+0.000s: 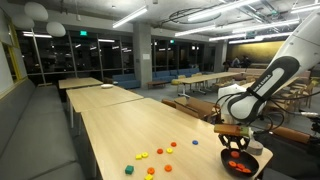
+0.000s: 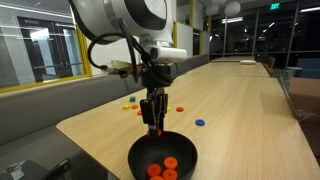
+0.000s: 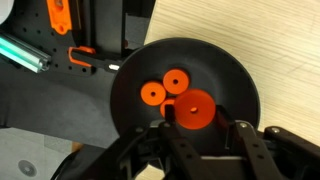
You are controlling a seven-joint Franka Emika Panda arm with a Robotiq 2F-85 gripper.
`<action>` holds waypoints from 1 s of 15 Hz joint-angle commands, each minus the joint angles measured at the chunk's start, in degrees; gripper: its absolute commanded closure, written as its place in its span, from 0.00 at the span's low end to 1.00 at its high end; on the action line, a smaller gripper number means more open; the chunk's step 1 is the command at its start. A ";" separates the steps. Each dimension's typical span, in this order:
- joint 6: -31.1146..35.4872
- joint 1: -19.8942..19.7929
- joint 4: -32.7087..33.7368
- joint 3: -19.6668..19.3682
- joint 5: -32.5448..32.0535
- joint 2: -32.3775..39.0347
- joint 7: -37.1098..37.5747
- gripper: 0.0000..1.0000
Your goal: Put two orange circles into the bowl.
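The black bowl (image 3: 232,78) lies right under my gripper (image 3: 203,123), near the end of the long wooden table (image 2: 240,110). Four orange circles (image 3: 152,93) lie flat inside it. Another orange circle (image 3: 196,110) looks larger and nearer in the wrist view. It sits between my fingers, which are shut on it. In both exterior views the gripper (image 1: 235,143) (image 2: 154,125) hangs straight down just above the bowl (image 1: 240,162) (image 2: 136,155). More orange circles (image 1: 172,146) lie loose on the table further back.
Loose yellow (image 1: 142,155), red (image 2: 180,109) and blue (image 2: 200,123) discs are scattered on the table behind the bowl. The table's end edge runs close by the bowl. Black gear with orange parts (image 3: 60,20) sits beyond that edge.
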 commanded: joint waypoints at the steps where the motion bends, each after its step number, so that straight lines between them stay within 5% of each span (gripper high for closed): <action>1: -0.15 -1.29 -0.36 0.95 2.62 0.74 -0.38 0.32; 7: -0.82 -0.42 1.66 1.21 6.79 3.38 -1.54 0.00; 15: -0.58 4.49 7.42 6.92 10.94 4.27 -2.35 0.00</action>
